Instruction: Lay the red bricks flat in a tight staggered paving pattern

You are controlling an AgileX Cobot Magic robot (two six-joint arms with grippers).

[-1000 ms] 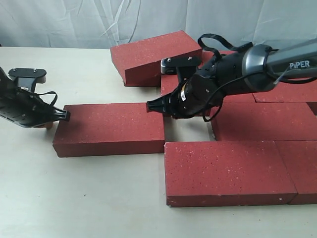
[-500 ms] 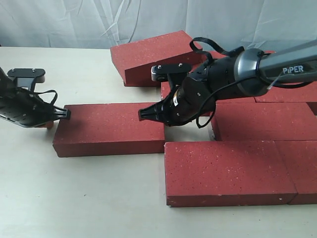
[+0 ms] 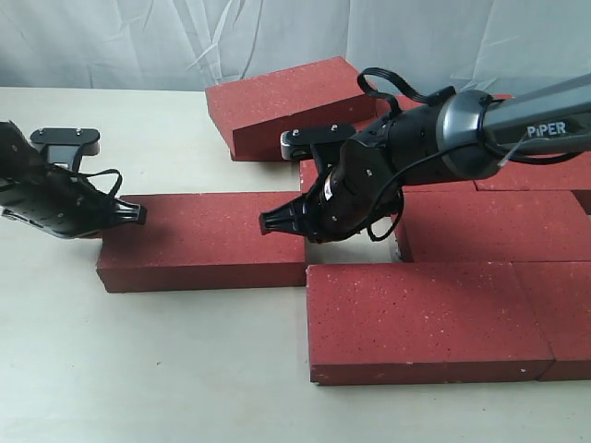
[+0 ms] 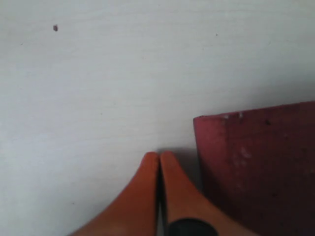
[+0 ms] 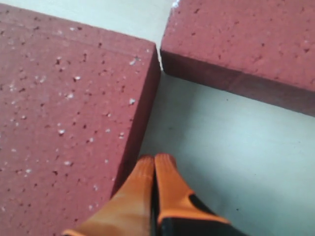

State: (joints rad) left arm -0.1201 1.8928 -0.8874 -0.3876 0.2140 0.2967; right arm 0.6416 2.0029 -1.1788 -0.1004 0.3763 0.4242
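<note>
With both pressed together, the left gripper (image 3: pixel 138 214) at one end of the loose brick (image 3: pixel 203 242) and the right gripper (image 3: pixel 266 222) just beside the other, before the laid bricks (image 3: pixel 480 226), a push may skew or jam it.

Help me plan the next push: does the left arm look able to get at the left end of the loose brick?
Probably yes. The left gripper, shut, sits right at the left end of the loose brick, beside its corner, and nothing stands between them. Whether they touch is unclear.
</note>
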